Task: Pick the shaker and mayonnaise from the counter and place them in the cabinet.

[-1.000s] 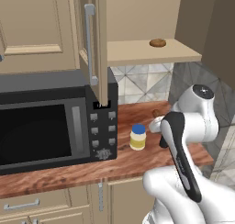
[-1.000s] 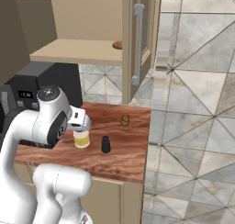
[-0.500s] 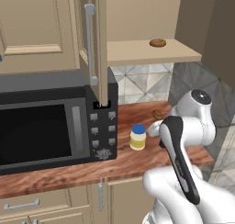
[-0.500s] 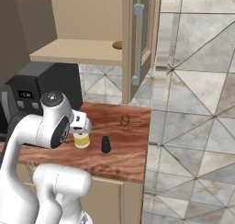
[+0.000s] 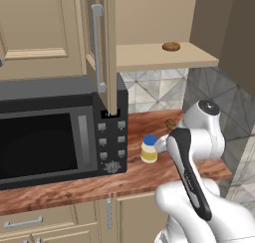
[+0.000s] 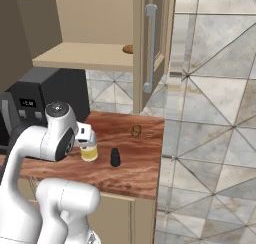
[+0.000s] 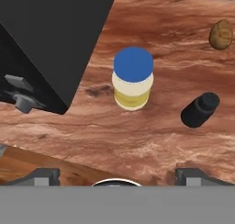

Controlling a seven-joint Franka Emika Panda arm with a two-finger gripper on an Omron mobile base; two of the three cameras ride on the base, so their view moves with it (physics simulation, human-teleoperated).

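The mayonnaise (image 7: 133, 78), a short cream jar with a blue lid, stands upright on the wood counter (image 7: 114, 136) beside the microwave. My gripper (image 7: 118, 175) hovers just above it, open, with nothing between its fingertips (image 7: 44, 174). To the jar's right stands the small black shaker (image 7: 200, 110), upright and untouched. From the right base view my hand (image 6: 85, 136) covers the top of the mayonnaise (image 6: 89, 153), and the shaker (image 6: 115, 157) stands a little to its right. Above, the cabinet (image 6: 85, 55) is open, its door (image 6: 150, 48) swung out.
A black microwave (image 5: 55, 132) takes up the counter's left part, close to the jar. A brown round lump (image 7: 221, 35) lies behind the shaker. Another brown lump (image 5: 171, 46) sits on the cabinet shelf. The open door's handle (image 5: 97, 48) hangs over the microwave.
The arm has sunk a little, bringing the open gripper closer over the mayonnaise. The jar and the shaker have not moved.
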